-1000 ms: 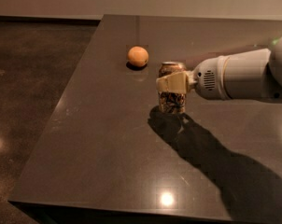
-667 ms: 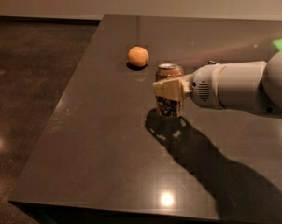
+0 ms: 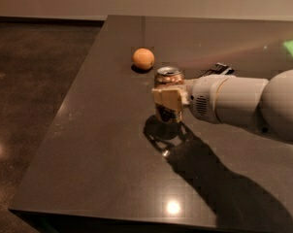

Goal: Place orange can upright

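Note:
The orange can [image 3: 168, 77] stands upright on the dark table [image 3: 112, 169], its silver pull-tab top facing up and its bronze body partly hidden. My gripper [image 3: 169, 100] reaches in from the right on a white arm and is shut on the can's body, with a beige finger pad [image 3: 167, 99] across the can's front. The can's base seems to be at the table surface, with its shadow just below it.
A round orange fruit [image 3: 143, 58] lies on the table behind and left of the can. A flat black packet [image 3: 217, 70] lies behind my arm. The table's left edge and near edge drop to a dark floor [image 3: 35, 81].
My arm has moved left and slightly nearer with the can held upright. The can has stayed at about the same height.

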{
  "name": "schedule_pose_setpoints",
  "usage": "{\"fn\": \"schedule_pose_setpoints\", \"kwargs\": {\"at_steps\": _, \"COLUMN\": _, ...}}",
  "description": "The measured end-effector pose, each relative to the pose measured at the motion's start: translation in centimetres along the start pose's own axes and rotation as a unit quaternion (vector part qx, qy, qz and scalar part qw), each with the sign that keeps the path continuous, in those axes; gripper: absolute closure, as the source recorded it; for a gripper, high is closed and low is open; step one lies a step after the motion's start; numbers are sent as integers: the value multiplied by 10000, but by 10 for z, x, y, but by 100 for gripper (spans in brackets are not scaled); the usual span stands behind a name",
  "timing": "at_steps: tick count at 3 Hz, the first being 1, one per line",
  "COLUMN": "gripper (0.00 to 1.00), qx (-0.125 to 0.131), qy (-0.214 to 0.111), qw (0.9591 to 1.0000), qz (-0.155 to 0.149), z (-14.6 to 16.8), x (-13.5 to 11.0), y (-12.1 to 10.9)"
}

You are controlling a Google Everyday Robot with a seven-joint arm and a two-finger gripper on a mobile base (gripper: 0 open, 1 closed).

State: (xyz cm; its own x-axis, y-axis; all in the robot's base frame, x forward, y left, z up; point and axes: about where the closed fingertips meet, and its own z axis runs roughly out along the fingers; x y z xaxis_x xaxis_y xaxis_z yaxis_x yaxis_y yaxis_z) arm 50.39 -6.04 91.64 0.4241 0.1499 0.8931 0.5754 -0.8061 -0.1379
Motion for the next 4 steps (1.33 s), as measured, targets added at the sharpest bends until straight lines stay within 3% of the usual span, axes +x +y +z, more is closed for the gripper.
{"fn": "schedule_pose_setpoints", "kwargs": {"at_steps": 3, "gripper": 100, "qx": 180, "qy": 348, "qw": 9989, "qz": -244, "z": 20, "x": -4, "y": -15}}
{"fn": "schedule_pose_setpoints", "kwargs": {"at_steps": 4, "gripper": 87, "qx": 328, "qy": 643, "qw": 9973, "qz": -129, "z": 27, "x": -2, "y": -12}}
